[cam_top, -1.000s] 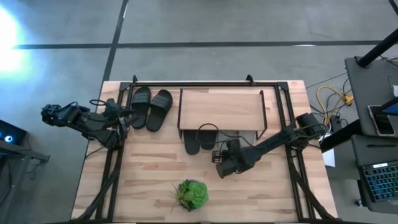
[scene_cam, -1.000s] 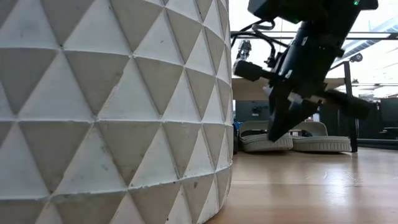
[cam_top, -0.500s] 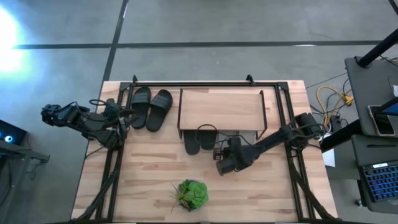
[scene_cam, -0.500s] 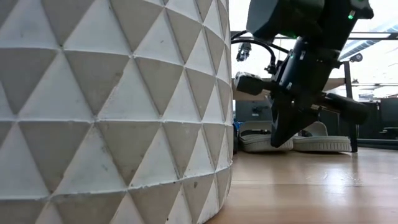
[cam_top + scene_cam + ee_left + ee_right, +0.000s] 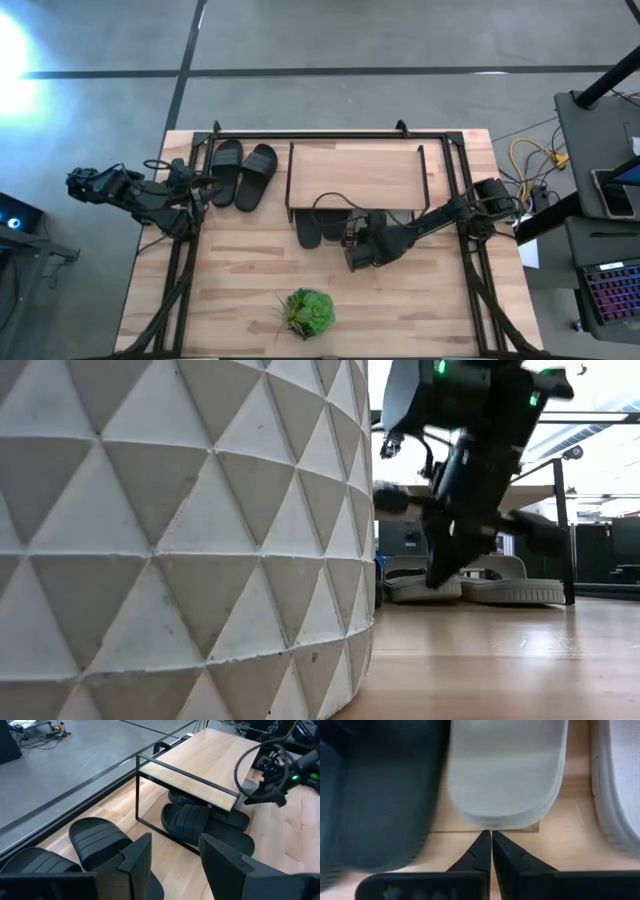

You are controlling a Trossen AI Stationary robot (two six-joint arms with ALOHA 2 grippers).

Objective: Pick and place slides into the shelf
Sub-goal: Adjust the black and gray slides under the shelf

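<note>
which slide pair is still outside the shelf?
The black pair left of the shelf, on open tabletop near the left gripper. The other black pair and the grey pair lie under the shelf plank.

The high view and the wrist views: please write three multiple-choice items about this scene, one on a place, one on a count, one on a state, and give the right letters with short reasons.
1. Where does the black pair of slides that lies outside the shelf stand?
A. beside the shelf, on the left arm's side
B. on top of the shelf's plank
C. next to the green plant

2. How many pale grey slides does the right wrist view show, at least in part?
A. none
B. two
C. four

3. How do the jaws of the right gripper stand?
A. wide open
B. shut on a slide
C. shut, holding nothing

Answers:
1 A: the black pair lies next to the shelf, toward the left gripper.
2 B: one pale grey slide is ahead, and a second is at the edge.
3 C: the fingertips of the right gripper meet, short of the slide.
</note>
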